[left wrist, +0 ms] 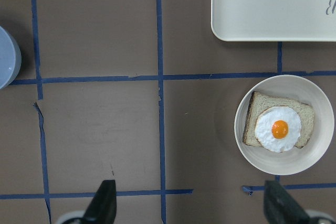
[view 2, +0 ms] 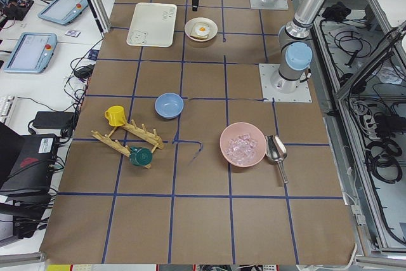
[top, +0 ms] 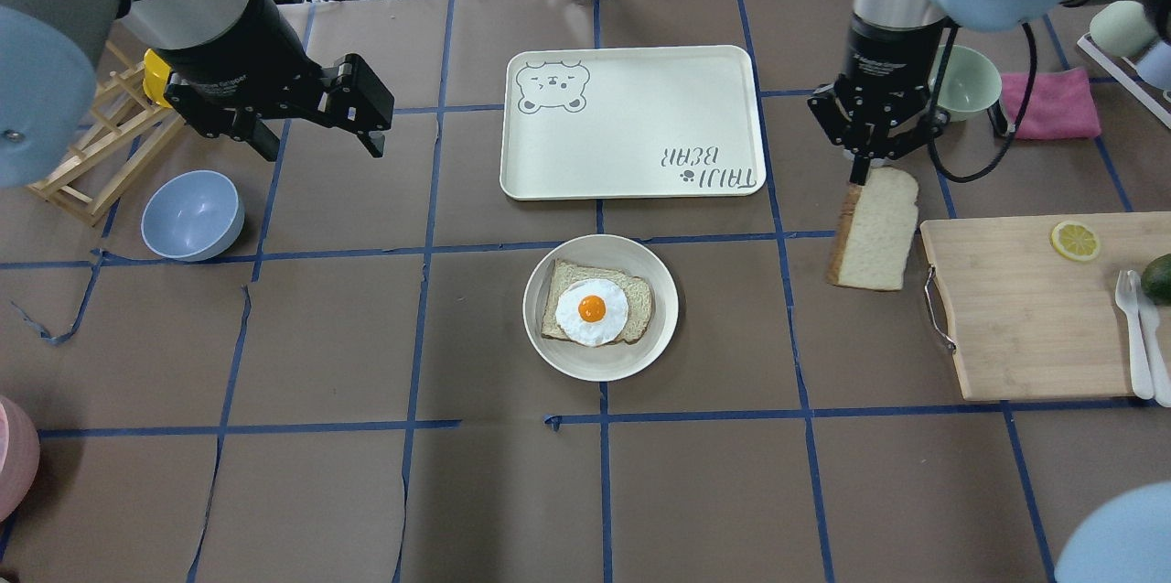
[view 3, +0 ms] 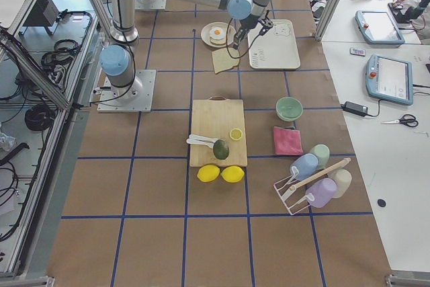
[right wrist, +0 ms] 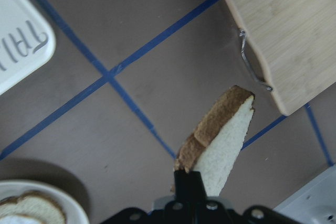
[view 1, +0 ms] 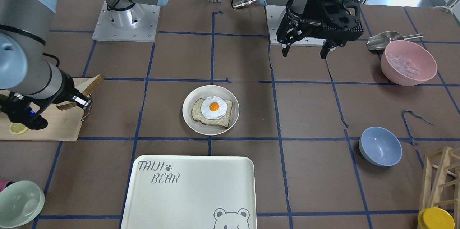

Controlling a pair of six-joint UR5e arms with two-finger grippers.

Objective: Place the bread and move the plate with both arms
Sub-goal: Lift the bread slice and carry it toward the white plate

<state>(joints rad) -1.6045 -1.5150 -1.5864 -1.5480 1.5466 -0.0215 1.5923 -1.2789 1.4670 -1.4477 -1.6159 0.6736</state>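
Observation:
My right gripper is shut on one edge of the bread, a plain slice with a dark crust. The slice hangs tilted over the table between the wooden cutting board and the plate. The right wrist view shows the bread pinched in the gripper. The round cream plate sits mid-table and holds a smaller slice with a fried egg. My left gripper is open and empty, hovering well to the left of the plate.
The "TAIJI BEAR" tray lies just beyond the plate. A blue bowl and a wooden rack sit near the left gripper. A green bowl and a pink cloth lie behind the right gripper. A lemon slice is on the board.

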